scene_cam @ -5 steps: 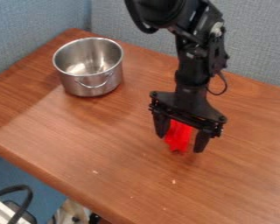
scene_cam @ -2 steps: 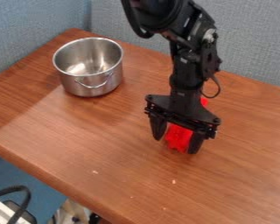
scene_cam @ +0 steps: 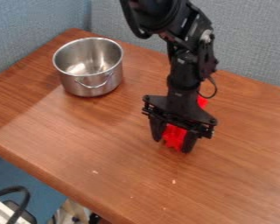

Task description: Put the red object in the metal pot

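The red object (scene_cam: 174,137) rests on the wooden table (scene_cam: 73,122), right of centre, and only part of it shows between the black fingers. My gripper (scene_cam: 175,143) points straight down over it and is shut on it, its fingers down at the tabletop. The metal pot (scene_cam: 87,66) stands upright and empty at the back left of the table, well apart from the gripper.
A blue wall runs behind the table. The table's front edge slants from the left side down to the bottom, just left of centre, with dark cables and clutter (scene_cam: 14,208) below it. Bare wood lies between the pot and the gripper.
The gripper's fingers have drawn in onto the red object. The arm has shifted slightly to the left, with the gripper staying low over the same spot.
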Robot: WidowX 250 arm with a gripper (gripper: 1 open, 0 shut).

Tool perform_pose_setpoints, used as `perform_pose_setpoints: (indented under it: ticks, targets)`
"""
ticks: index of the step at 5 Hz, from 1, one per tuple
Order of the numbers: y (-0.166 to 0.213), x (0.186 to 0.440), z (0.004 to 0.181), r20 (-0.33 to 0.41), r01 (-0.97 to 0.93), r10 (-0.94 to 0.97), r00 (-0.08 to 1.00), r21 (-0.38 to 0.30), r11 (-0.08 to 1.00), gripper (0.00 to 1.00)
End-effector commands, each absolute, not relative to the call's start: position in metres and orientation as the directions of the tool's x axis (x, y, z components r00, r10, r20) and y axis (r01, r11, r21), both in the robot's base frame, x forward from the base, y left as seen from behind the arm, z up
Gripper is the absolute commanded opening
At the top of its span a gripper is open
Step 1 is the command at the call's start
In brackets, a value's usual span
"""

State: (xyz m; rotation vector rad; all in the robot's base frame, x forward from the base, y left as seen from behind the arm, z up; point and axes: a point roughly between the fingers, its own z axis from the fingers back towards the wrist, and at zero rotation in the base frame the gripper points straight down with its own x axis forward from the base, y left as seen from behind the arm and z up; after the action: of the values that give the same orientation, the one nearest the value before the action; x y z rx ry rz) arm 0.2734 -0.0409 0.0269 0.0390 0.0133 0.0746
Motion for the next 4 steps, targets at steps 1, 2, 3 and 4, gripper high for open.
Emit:
perform_pose_setpoints:
  ticks: [1, 2, 3, 4]
  targets:
    - [-0.0367, 0.2803, 0.0353, 0.004, -0.084, 0.084, 0.996, 0.041, 0.996, 1.0]
    - [-0.035, 0.2826, 0.034, 0.004, -0.089, 0.089, 0.996, 0.034, 0.995, 0.0]
    - [-0.0344, 0.2829, 0.0349, -0.006, -0.089, 0.09, 0.996, 0.036, 0.995, 1.0]
    - [-0.0332, 0.2846, 0.0339, -0.009, -0.093, 0.093, 0.996, 0.03, 0.995, 0.0]
